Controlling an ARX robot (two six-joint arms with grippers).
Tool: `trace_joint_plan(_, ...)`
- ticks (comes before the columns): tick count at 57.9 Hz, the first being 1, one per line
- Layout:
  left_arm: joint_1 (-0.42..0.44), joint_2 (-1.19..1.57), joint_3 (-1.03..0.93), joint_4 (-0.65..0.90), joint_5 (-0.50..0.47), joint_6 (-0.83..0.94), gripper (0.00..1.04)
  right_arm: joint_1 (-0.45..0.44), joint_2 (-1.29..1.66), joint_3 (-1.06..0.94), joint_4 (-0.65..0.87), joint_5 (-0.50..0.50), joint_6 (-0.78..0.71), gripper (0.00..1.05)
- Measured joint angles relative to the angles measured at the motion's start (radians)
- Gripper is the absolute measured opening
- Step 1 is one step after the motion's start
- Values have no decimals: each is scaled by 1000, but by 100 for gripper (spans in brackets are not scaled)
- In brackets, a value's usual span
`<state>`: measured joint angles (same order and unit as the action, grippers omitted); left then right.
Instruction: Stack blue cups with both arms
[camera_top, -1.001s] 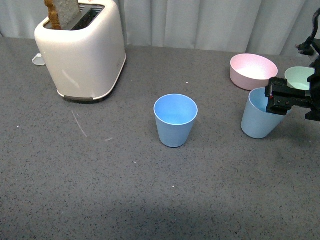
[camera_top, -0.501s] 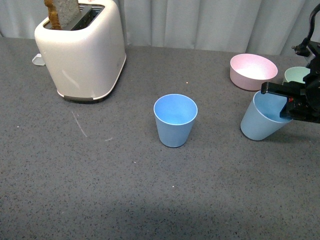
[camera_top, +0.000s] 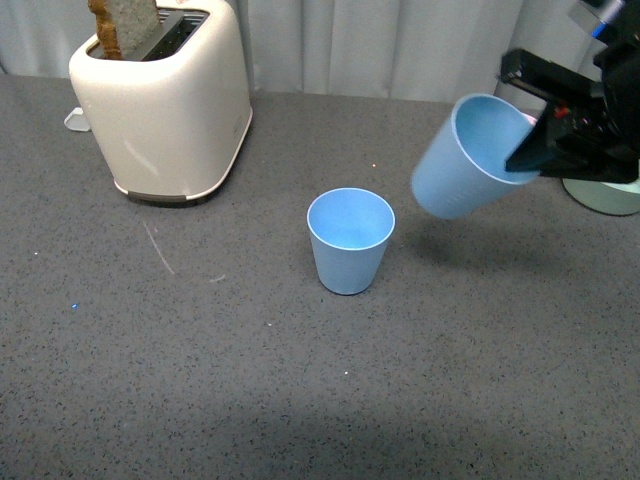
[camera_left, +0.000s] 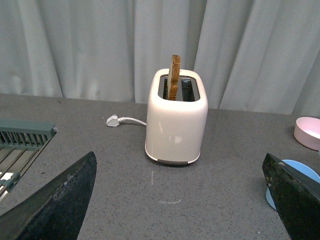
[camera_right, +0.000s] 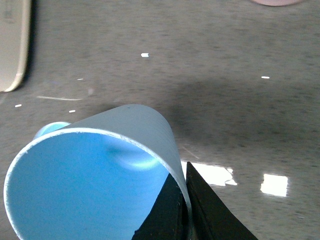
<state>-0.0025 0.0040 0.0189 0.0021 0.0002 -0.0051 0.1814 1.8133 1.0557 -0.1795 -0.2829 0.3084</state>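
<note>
One blue cup stands upright on the grey table's middle; it also shows at the edge of the left wrist view and peeks out behind the held cup in the right wrist view. My right gripper is shut on the rim of the second blue cup, held tilted in the air up and to the right of the standing cup. In the right wrist view the fingers pinch its wall and the cup fills the lower left of the frame. My left gripper is open and empty, out of the front view.
A cream toaster with toast stands at the back left, its plug to the left of it. A green bowl sits at the right edge, a pink bowl beyond it. A grey rack lies at the far left.
My right gripper has lifted its blue cup off the table, up and leftward toward the standing cup, tilting it further. The standing cup has not moved.
</note>
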Motion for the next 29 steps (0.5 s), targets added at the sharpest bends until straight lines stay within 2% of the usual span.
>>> trace_joint_plan(14, 0, 0, 0, 0, 0, 0, 98, 130, -20, 26, -14, -6, 11, 1)
trace_joint_plan(29, 0, 0, 0, 0, 0, 0, 98, 167, 3, 43, -24, 26, 22, 1)
